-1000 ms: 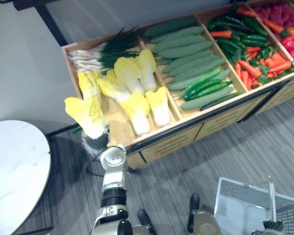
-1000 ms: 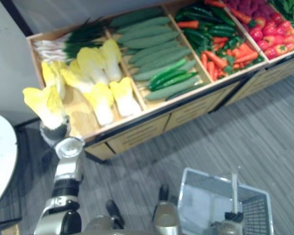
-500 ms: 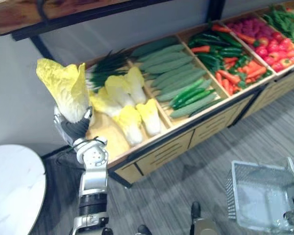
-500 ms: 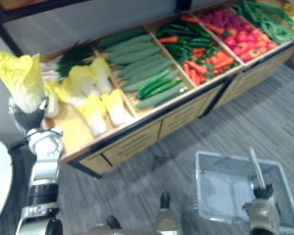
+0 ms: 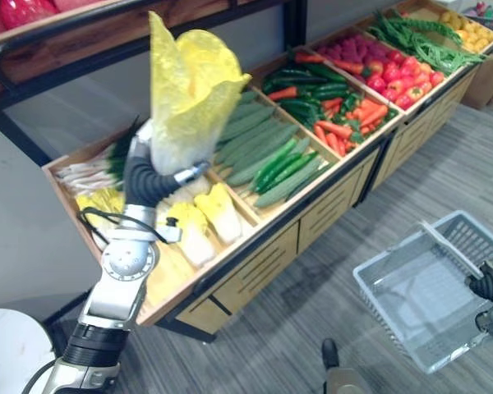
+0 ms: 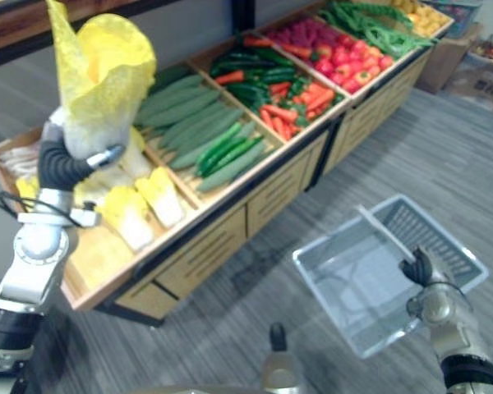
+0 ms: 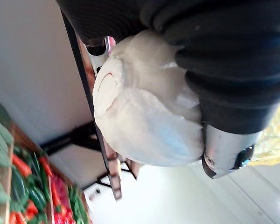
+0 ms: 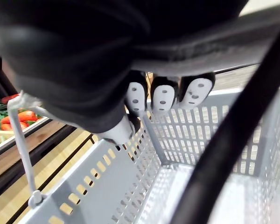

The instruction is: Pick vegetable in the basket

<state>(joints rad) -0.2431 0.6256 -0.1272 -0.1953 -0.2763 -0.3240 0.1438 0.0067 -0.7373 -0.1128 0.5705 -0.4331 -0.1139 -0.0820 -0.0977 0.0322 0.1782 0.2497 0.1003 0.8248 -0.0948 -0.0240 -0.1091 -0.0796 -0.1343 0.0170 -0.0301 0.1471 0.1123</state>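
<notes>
My left hand (image 5: 152, 179) is shut on a napa cabbage (image 5: 187, 90), yellow leaves up and white stem down, raised above the wooden produce stand. Its white stem (image 7: 144, 121) sits in the curled fingers (image 7: 224, 151) in the left wrist view. At the lower right my right hand (image 5: 486, 283) is shut on the handle of a grey plastic basket (image 5: 411, 304), which hangs empty over the floor. The fingers (image 8: 163, 95) curl round the handle above the basket's slotted wall (image 8: 107, 186).
The wooden stand (image 5: 255, 246) holds more cabbages (image 5: 205, 217), spring onions (image 5: 86, 172), cucumbers (image 5: 271, 156), carrots and peppers (image 5: 337, 107), red fruit (image 5: 370, 70) and green beans (image 5: 411, 41). Grey striped floor (image 5: 296, 328) lies between stand and basket. A white round table (image 5: 12, 349) sits at the lower left.
My left hand has lifted the cabbage higher and toward the right. The camera has turned right, so the stand and basket sit differently in view.
</notes>
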